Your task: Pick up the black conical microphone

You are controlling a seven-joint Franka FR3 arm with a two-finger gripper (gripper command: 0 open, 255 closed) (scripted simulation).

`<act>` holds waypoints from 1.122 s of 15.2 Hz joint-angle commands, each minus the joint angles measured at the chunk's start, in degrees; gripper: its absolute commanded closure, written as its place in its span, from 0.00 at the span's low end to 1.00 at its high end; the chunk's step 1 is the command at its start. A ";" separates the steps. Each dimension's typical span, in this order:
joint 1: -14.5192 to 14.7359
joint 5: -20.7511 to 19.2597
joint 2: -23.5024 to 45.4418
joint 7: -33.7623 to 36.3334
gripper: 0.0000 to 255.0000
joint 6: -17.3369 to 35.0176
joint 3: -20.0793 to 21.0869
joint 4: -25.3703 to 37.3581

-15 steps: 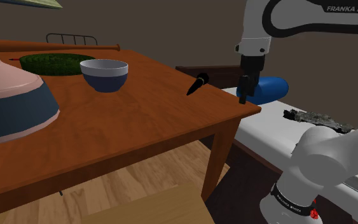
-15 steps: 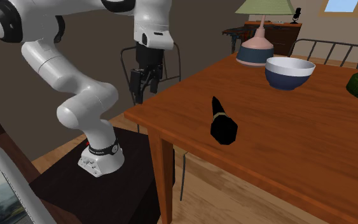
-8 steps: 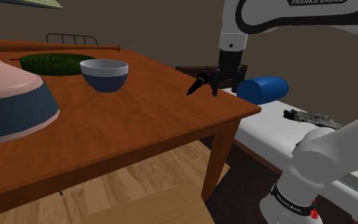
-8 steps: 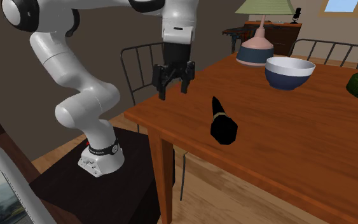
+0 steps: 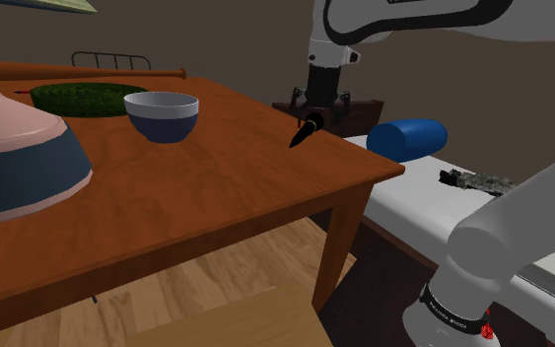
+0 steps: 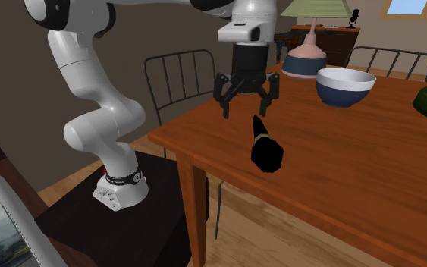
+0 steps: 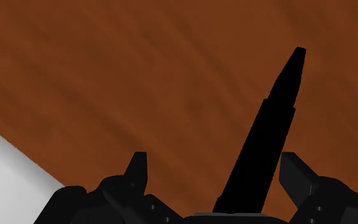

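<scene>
two black fingers of the hand [image 6: 245, 112] stand wide apart with nothing clasped between them. in the second exterior view we see the hand pointing straight down from the white arm, its fingertips hanging just above the wooden worktop [image 6: 356, 182] and close to the narrow tip of the black conical microphone [image 6: 265, 148]. the microphone lies on its side on the worktop, near the corner closest to the robot's stand [image 6: 105, 227]. its broad end is turned toward that camera and a thin ring shows around its body.

in the shoulder view the hand [image 5: 321, 118] sits right over the microphone [image 5: 307, 131], which lies near the worktop's [image 5: 196, 187] far right edge. the wrist view looks down between the spread fingers [image 7: 136, 170] of the hand [image 7: 215, 168]: the microphone [image 7: 269, 133] runs away from the hand across the brown wood, its wider part lying nearer one finger than the other. we cannot see either finger touching it.

further along the worktop stands a bowl [image 5: 163, 114], blue outside and white inside, well apart from the microphone. beyond it lies a dark green mat [image 5: 83, 97], and a lamp base [image 5: 9, 148] of pink and blue stands at the shoulder view's left. a blue cylinder [image 5: 408, 136] lies off the worktop behind the arm. in the second exterior view a dark metal chair [image 6: 177, 83] stands behind the hand.
</scene>
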 commanded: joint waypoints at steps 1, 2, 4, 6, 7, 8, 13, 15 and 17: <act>-2.31 -1.33 3.25 8.40 0.00 0.80 1.36 3.58; -3.34 -2.16 4.84 12.27 0.00 1.02 1.93 5.41; -4.81 -3.53 7.19 18.11 0.00 1.17 2.67 8.22; -4.71 -3.48 6.98 18.23 0.00 2.71 2.65 6.47; -4.69 -3.46 6.90 18.30 0.00 3.48 2.66 5.62; -4.66 -3.44 6.83 18.37 0.00 4.24 2.67 4.78; -4.58 -3.40 6.67 18.63 0.00 6.97 2.76 1.89; -4.60 -3.41 6.69 18.59 1.00 7.04 2.73 1.85; -4.61 -3.42 6.71 18.59 1.00 7.04 2.73 1.86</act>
